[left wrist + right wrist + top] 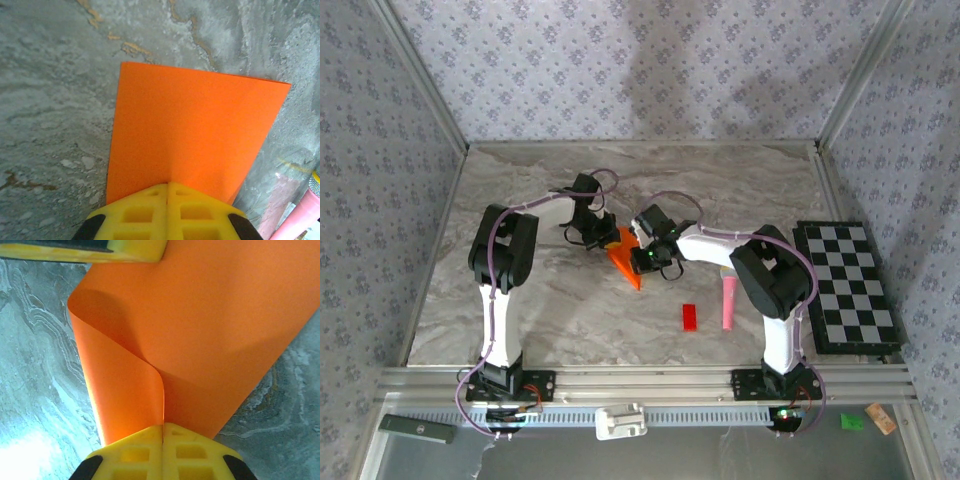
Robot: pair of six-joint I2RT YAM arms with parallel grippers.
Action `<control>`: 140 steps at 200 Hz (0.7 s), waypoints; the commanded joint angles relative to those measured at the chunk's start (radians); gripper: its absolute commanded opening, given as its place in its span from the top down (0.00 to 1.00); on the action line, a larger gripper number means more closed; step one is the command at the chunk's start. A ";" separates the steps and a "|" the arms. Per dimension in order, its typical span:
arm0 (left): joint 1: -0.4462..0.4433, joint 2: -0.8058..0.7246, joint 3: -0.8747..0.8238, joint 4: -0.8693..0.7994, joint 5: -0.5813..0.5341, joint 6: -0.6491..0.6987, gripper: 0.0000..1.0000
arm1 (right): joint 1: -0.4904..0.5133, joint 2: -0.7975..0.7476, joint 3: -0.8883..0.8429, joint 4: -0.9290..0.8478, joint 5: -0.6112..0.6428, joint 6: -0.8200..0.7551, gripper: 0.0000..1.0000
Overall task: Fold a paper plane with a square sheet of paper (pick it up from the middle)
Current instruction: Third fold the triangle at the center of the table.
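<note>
Seen from above, two robot arms bend inward over a grey marble-patterned table [570,310]. The left gripper [597,236] and right gripper [648,258] meet near its middle, close together. The square sheet of paper [626,265], bright orange, lies between them and shows from here as a narrow pointed shape.

From the left wrist, the left gripper [167,187] has its yellow fingers [137,212] pressed tight together, pushing down on top of the square sheet of paper [195,135]. The sheet stretches straight ahead of the fingertips as a smooth, flat panel over the table [50,100]. Low and to the right of this gripper is part of a pink toy microphone [300,220].

From the right wrist, the right gripper [162,429] is likewise clenched, pinching a fold of the square sheet of paper [215,330]. Just ahead of its fingertips the paper buckles into a soft upright curl on the left, then spreads wide and forward. At the far end, one of the left gripper's yellow fingers [127,249] sits on the sheet's edge.

In the overhead view, a small red block [690,316] lies on the near side of the right gripper. The pink toy microphone [729,303] lies just right of the block. A black-and-white checkerboard [847,285] lies farther right, beyond the right arm.
</note>
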 commanded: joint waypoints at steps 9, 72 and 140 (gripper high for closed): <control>-0.016 0.054 -0.015 -0.051 -0.063 -0.001 1.00 | 0.010 -0.013 0.029 -0.045 0.035 0.003 1.00; -0.016 0.056 -0.013 -0.050 -0.053 0.004 1.00 | 0.011 0.017 0.035 -0.048 0.031 -0.002 1.00; -0.016 0.046 -0.002 -0.057 -0.050 0.004 1.00 | 0.012 0.037 0.034 -0.067 0.059 -0.005 1.00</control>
